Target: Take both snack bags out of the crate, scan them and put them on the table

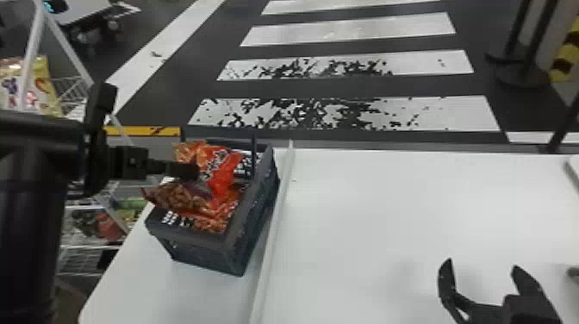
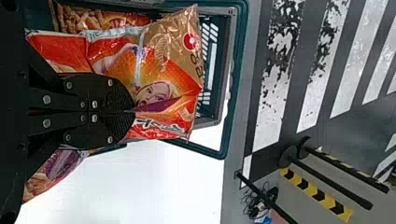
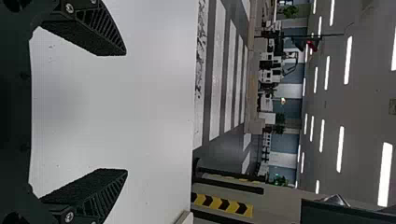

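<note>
My left jaws clamp a red-orange snack bag, printed with lettering and a face, above the crate; my right jaws stand apart over the desk.

Looking at glossy red-and-orange snack bags here, creased, overlapping and poking over the left rim of the dark crate, left of centre, on the white table.
</note>
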Controlling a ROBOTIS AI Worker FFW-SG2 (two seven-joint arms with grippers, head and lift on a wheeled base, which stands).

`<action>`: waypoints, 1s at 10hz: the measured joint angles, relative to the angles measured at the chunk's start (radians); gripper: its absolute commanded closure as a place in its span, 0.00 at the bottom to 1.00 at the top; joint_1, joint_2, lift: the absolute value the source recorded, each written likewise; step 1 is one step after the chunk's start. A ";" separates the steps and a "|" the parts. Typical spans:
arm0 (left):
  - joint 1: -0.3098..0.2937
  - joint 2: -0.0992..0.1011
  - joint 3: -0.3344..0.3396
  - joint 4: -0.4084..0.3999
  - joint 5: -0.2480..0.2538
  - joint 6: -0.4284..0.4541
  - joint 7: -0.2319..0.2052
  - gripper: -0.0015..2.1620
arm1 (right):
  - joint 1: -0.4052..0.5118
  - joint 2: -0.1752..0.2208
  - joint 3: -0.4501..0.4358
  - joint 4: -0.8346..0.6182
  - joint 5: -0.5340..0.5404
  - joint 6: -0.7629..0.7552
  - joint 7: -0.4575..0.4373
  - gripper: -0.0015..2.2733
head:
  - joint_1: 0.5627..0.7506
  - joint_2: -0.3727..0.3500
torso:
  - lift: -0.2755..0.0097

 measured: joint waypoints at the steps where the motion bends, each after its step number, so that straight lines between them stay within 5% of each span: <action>1: 0.023 0.001 0.025 -0.048 -0.007 0.000 -0.025 0.99 | -0.001 0.000 0.003 0.002 0.000 0.000 0.000 0.04 | 0.70 0.86 | 0.64; 4: 0.093 0.001 0.078 -0.125 -0.001 0.000 -0.051 0.99 | -0.002 0.000 0.007 0.006 0.000 0.001 0.000 0.04 | 0.70 0.87 | 0.64; 5: 0.117 -0.013 0.099 -0.158 0.018 0.000 -0.043 0.99 | -0.005 0.000 0.008 0.011 0.000 0.000 0.000 0.04 | 0.70 0.87 | 0.64; 7: 0.136 -0.086 0.104 -0.245 0.056 0.000 0.026 0.99 | -0.007 0.000 0.015 0.013 0.000 -0.004 0.000 0.04 | 0.70 0.83 | 0.64; 10: 0.151 -0.217 0.061 -0.321 0.138 0.000 0.197 0.99 | 0.005 0.000 0.009 0.003 0.000 -0.012 -0.002 0.04 | 0.70 0.71 | 0.64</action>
